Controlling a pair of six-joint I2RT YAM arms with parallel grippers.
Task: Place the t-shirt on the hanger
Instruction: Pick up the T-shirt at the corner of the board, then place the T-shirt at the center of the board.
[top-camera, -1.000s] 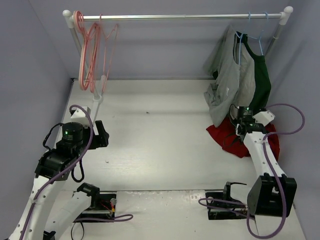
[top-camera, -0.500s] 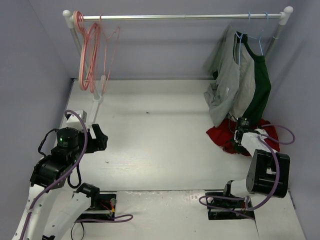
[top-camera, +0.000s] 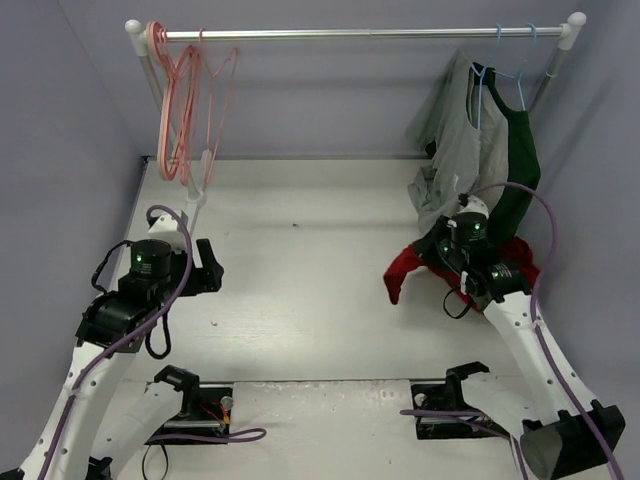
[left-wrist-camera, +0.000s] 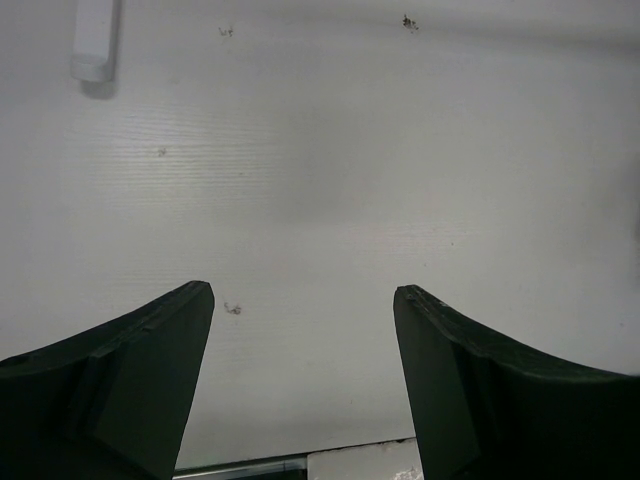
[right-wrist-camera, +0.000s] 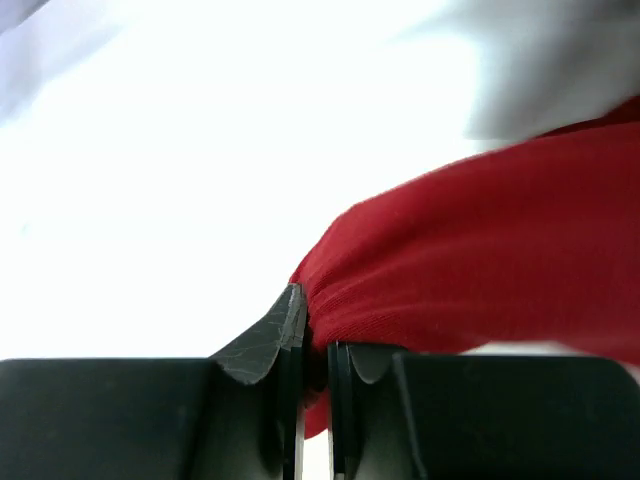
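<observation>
Right up close, my left gripper (left-wrist-camera: 305, 295) hangs over the white table (left-wrist-camera: 320, 180), fingers spread wide and nothing between them, only scuffed, speckled board underneath. On the right side, my right gripper (right-wrist-camera: 315, 325) is pressed together on a fold of the t-shirt (right-wrist-camera: 480, 250), pinching red cloth. The shirt is bunched over the table's right half, one flap drooping toward the middle, just in front of the grey garment (top-camera: 455, 160) and the dark green garment (top-camera: 520, 175). At the back, the silver rail (top-camera: 370, 33) spans the lilac-grey walls (top-camera: 330, 100). The hanger (top-camera: 180, 120) dangles among the pink ones at its left end, well apart from the shirt.
</observation>
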